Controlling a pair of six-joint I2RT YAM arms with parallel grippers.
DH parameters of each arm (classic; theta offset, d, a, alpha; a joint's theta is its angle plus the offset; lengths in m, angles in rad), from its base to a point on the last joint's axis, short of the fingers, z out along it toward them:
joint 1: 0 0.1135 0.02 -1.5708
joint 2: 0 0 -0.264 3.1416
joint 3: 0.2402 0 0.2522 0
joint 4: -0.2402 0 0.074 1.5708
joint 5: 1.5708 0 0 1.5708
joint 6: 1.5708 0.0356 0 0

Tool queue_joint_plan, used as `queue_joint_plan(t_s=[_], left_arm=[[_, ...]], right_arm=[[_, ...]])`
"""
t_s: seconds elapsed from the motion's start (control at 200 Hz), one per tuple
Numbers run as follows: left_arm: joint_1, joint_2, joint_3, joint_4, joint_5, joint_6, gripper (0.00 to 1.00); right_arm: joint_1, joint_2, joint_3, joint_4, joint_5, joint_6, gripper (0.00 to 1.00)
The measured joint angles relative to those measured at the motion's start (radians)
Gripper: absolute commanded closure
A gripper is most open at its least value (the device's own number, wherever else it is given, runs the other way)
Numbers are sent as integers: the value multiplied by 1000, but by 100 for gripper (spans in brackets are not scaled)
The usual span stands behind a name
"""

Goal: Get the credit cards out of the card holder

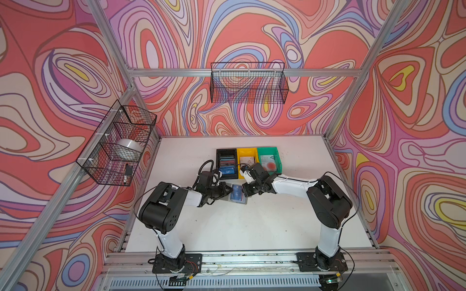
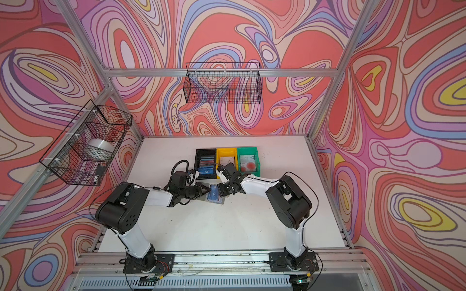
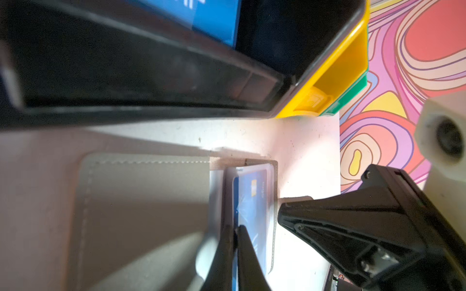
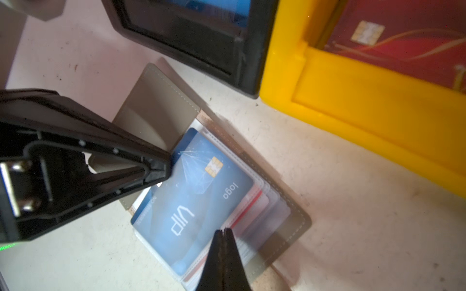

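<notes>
Left pincer (image 3: 235,228) nips blue card (image 3: 252,206), wrist-view only

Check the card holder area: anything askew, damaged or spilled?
Nothing spilled or damaged. Only the blue card sticks partly out of the open card holder, its edge pinched by the shut left gripper, which fits pulling it out.

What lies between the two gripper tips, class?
The blue card in the open card holder spans that stretch: the left gripper pinches one edge, the shut right gripper sits at the opposite edge. The right wrist view shows it.
</notes>
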Motion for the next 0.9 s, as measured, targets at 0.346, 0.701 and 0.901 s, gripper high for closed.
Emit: queue_joint_plan(t_s=[0.346, 0.701, 0.901], left_arm=[[0, -1, 0, -2, 6, 0, 99], [0, -27, -21, -11, 6, 1, 100], [2, -68, -23, -73, -7, 21, 100]], right_arm=[[0, 5, 0, 0, 1, -2, 100], [0, 38, 14, 4, -8, -2, 100], [0, 41, 18, 3, -14, -2, 100]])
